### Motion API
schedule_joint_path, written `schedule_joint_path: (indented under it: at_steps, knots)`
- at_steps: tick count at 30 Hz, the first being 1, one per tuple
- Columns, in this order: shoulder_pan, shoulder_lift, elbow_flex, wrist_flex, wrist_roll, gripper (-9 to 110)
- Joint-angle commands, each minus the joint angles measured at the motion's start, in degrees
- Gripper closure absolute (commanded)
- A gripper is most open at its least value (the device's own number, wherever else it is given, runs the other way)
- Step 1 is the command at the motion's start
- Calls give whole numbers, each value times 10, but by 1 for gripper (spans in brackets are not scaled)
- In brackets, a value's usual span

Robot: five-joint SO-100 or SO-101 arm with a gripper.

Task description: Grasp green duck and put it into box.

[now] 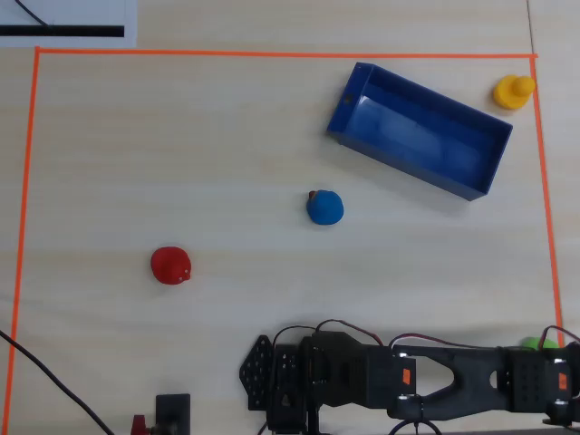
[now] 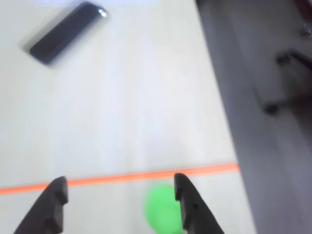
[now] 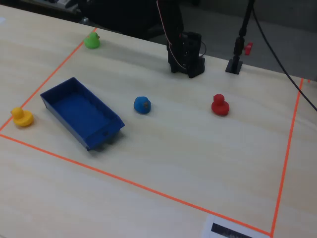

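The green duck lies blurred at the bottom of the wrist view, just inside the orange tape line. My gripper is open and empty, with the duck on the table well below the jaws. From overhead the arm stretches right along the bottom edge, and only a sliver of the duck peeks out beside it. The duck stands upright near the taped corner in the fixed view, where the gripper shows at the top edge. The dark blue box sits open at the upper right, far from the duck; it also shows in the fixed view.
A blue duck, a red duck and a yellow duck stand apart on the table. A dark flat object lies beyond the tape. The table edge runs close on the right of the wrist view. A black stand is near the arm base.
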Motion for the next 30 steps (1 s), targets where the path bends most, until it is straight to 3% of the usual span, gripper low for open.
schedule_joint_path:
  at_steps: [1,4,10,30]
  knots:
    - [27,76,127,-39,-30,66]
    - [40,90,201,-44,-39,57]
    - [26,45,229,-70,-45,53]
    - [-1,-168,-25,-18,-48,53]
